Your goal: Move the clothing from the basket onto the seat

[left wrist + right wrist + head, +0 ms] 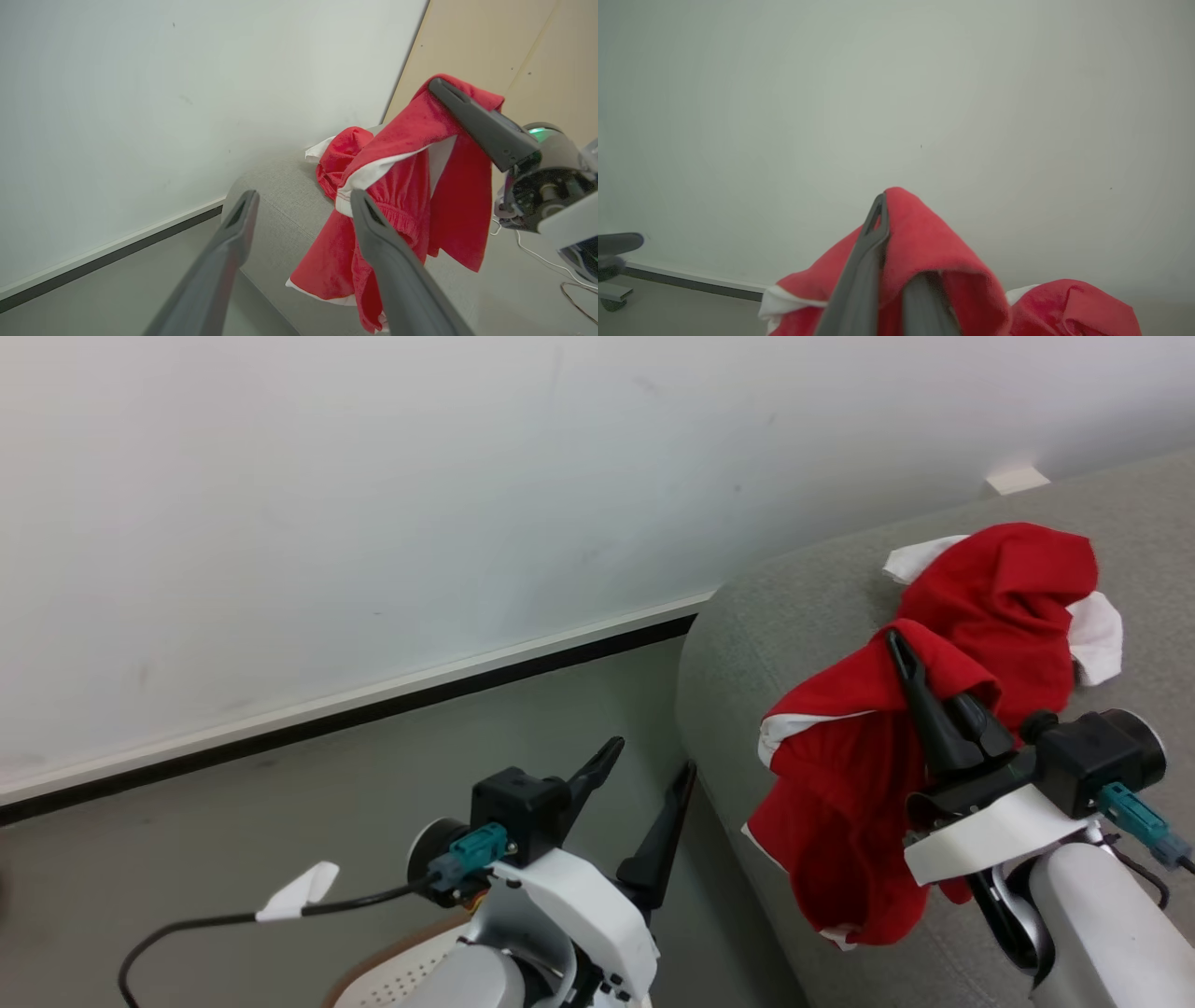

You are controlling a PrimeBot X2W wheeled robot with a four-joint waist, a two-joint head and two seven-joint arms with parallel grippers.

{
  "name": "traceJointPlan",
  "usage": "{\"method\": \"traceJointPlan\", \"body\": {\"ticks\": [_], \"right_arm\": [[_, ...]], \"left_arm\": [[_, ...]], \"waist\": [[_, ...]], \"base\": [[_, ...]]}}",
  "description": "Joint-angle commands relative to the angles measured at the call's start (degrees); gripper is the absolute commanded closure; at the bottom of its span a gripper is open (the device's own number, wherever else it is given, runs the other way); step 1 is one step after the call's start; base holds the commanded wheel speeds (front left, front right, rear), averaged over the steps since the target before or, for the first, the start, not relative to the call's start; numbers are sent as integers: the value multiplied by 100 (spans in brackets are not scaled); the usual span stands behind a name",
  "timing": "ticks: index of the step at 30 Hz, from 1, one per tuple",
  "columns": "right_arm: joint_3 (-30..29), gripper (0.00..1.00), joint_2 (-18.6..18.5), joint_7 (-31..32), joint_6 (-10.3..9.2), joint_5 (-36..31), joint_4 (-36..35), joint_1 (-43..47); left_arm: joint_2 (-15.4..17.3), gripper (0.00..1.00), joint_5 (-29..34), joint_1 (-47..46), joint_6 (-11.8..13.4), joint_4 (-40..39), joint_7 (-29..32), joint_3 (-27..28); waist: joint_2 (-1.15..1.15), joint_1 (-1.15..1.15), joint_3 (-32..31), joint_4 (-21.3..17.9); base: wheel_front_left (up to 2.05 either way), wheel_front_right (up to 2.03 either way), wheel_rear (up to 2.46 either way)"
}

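- Basket (pixel 387 978), cream-white perforated plastic with a brown rim, peeks out under the left arm, low and off to the left of the large light-grey woven-fabric sofa (pixel 747 635). Its inside is hidden, so I cannot tell whether anything remains in it.
- Left tool (pixel 653 756) (pixel 303 193): its two dark fingers stand spread wide with nothing between them, just left of the sofa's rounded arm.
- Bright red soft garment with white stripe trim (pixel 840 793) (pixel 402 205): it is out of the basket and up at the sofa's arm, hanging in folds down the arm's near side. It is carried rather than laid down, so I judge this piece half done.
- Right tool (pixel 898 649) (pixel 879 205): its fingers are pinched together on a top fold of that garment, above the sofa's arm.
- Second bright red garment with a white sleeve (pixel 1008 588) (pixel 338 149): it lies bunched on the sofa, further onto it than the held one, and looks delivered.
- What is left, by my reading: carry the held piece over the sofa, let it go, then check the basket.
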Motion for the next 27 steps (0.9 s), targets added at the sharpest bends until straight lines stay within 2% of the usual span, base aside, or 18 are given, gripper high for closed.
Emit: {"method": "traceJointPlan", "body": {"ticks": [1, 11, 22, 27], "right_arm": [[-57, 100, -116, -12, -13, -43, -119, 115], [-284, 100, -522, 16, -14, -9, -663, 468], [-821, 100, -660, 183, -13, -24, -1231, 423], [-1205, 100, -680, 269, -14, 12, -1356, -46]], "left_arm": [[3, 0, 15, 77, -18, -43, -22, -38], [-42, 0, 79, 143, -65, -142, -20, -302], [81, 0, 289, -133, -192, -332, 172, -556], [253, 0, 470, -445, -346, -551, 403, -708]], "waist": [[0, 0, 27, -323], [0, 0, 119, -1038], [0, 0, 741, -1193], [0, 0, 1394, -992]], "base": [[0, 0, 0], [0, 0, 0], [0, 0, 0], [0, 0, 0]]}}
